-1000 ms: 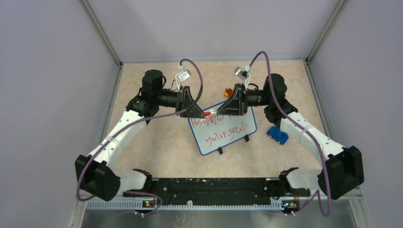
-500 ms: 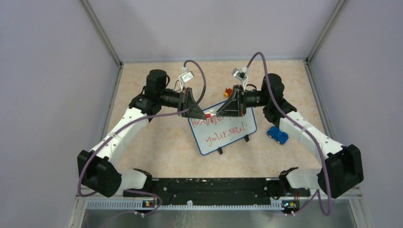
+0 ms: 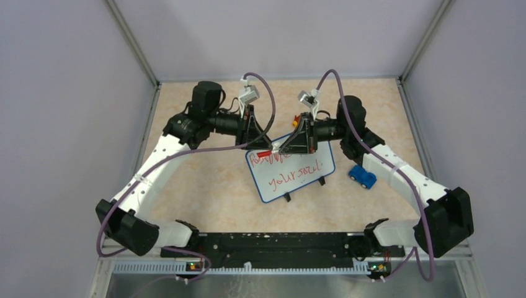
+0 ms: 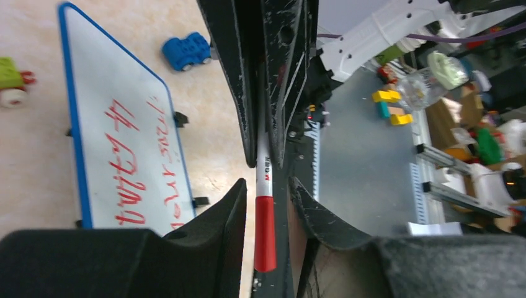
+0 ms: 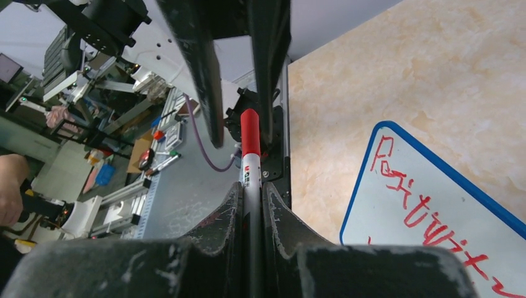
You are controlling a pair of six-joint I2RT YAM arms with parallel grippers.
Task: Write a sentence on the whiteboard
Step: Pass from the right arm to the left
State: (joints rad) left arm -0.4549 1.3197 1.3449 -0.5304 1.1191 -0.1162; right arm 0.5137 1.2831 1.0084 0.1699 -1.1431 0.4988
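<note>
Right end effector (image 5: 251, 189) clamps the slim white marker (image 5: 248, 177); left end effector (image 4: 267, 183) gapes loosely around its glossy red cap (image 4: 265, 233).

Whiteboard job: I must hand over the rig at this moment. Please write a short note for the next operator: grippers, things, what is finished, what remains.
Right gripper: shut on the marker, red cap on, held over the far edge of the whiteboard.
Left gripper: open, fingers on either side of the cap, not clamping it.
The whiteboard lies mid-table; the sentence, two red lines, is on it.
Done: the writing looks complete.
Left: probably only to set the marker down.
</note>
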